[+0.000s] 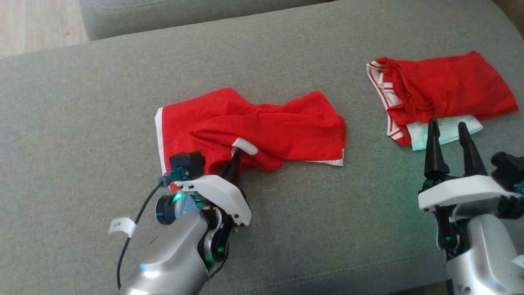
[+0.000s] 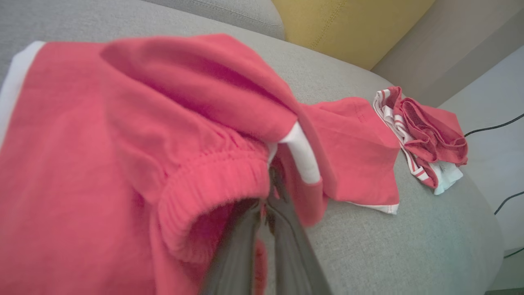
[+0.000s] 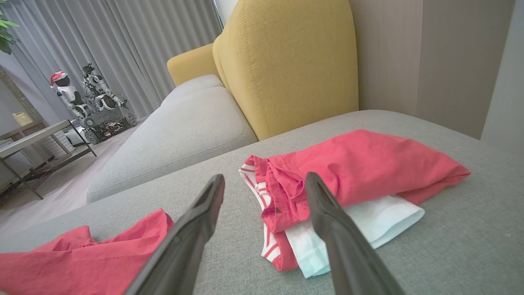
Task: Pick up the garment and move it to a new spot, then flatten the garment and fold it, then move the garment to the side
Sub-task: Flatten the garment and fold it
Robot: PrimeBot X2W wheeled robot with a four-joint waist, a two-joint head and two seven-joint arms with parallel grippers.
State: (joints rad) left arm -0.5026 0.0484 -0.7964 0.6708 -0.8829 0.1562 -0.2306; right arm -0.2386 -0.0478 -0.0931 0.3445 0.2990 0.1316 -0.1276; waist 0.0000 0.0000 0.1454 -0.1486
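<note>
A crumpled red garment with white trim lies in the middle of the grey sofa cushion. My left gripper is at its near edge, shut on a fold of the red cloth beside a white tab. In the left wrist view the garment bunches over the two closed fingers of the left gripper. My right gripper stands open at the right with nothing between its fingers, hovering just short of another folded red piece.
A second red garment with striped white trim and a pale cloth under it lies at the far right. A yellow backrest stands behind it. Another grey cushion and the wooden floor lie beyond.
</note>
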